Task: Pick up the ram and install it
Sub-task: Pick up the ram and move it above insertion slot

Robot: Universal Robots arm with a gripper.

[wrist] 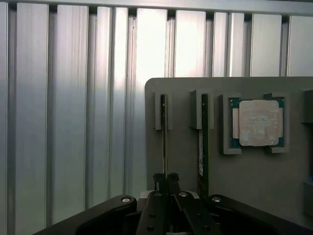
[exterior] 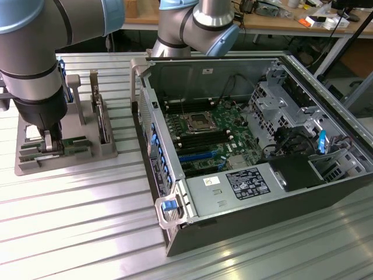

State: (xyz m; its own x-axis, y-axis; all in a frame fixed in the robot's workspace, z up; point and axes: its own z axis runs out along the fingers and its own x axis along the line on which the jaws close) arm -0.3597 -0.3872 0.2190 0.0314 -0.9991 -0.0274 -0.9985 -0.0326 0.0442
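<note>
The fingers are pinched nearly closed on the ram, which stands on edge in its slot of the grey holder on the tabletop — its twin just beside. The pick-up probably goes best drawn straight along the slot — any twist could bind the thin board.

The ribbed aluminium table spreads out under my gripper, its long grooves catching bright bands of light. Well beyond my gripper, past the table's far edge, stands a wooden workbench cluttered with small items, with dark shadow beneath it.
</note>
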